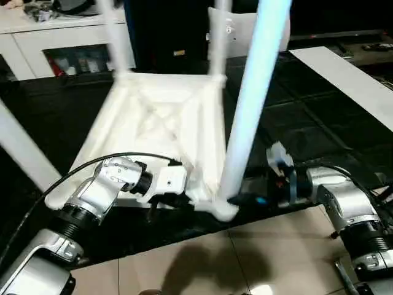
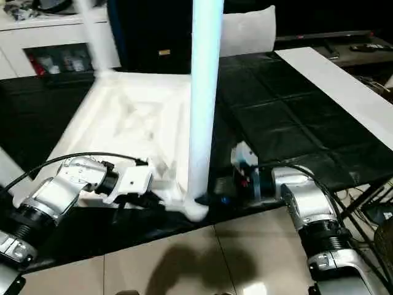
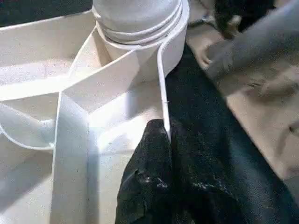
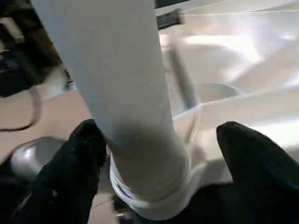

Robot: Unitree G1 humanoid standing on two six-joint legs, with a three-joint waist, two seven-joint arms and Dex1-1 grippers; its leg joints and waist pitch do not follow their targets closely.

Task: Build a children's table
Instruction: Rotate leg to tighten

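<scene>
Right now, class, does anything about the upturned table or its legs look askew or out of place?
Nothing stands out. The table top lies underside up, and the near leg stands seated in its corner socket, not visibly crooked.

The children's table [image 1: 161, 123] is showing all white, its underside ribbed in a crossing pattern; the near leg [image 1: 252, 104] is looking bluish white; the mat [image 1: 295, 129] beneath is lying glossy black; the floor [image 1: 202, 264] is showing beige tiles; both forearms are gleaming silver, fingers [image 4: 77, 172] black.
</scene>
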